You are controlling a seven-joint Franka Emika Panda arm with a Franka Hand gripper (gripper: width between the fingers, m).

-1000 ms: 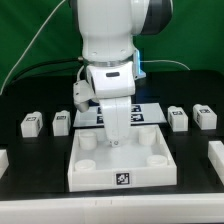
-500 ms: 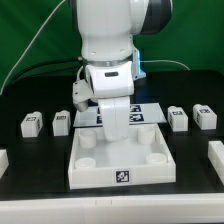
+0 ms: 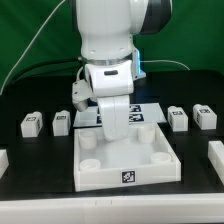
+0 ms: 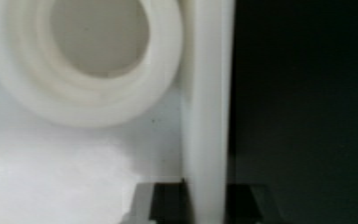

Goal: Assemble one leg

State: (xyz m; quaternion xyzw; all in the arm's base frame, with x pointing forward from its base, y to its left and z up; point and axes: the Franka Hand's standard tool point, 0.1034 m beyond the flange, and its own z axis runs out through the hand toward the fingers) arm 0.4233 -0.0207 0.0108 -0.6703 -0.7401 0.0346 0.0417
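The large white square tray part (image 3: 100, 181) lies in the middle of the black table. My gripper (image 3: 116, 136) reaches down onto its far rim. In the wrist view the two dark fingers (image 4: 169, 204) sit tight on either side of the tray's thin wall (image 4: 208, 100), so my gripper (image 4: 208, 205) is shut on it, beside a round corner socket (image 4: 105, 60). Four legs, small white posts with marker tags, stand apart from it: two at the exterior view's left (image 3: 30, 124) (image 3: 60, 122) and two at its right (image 3: 177, 117) (image 3: 205, 117).
The marker board (image 3: 152, 112) lies behind the arm. White parts show at the exterior view's left edge (image 3: 4, 160) and right edge (image 3: 216, 154). A cable hangs at the back left.
The tray part has slid a little toward the exterior view's right, with my gripper holding its far rim. The legs have not moved.
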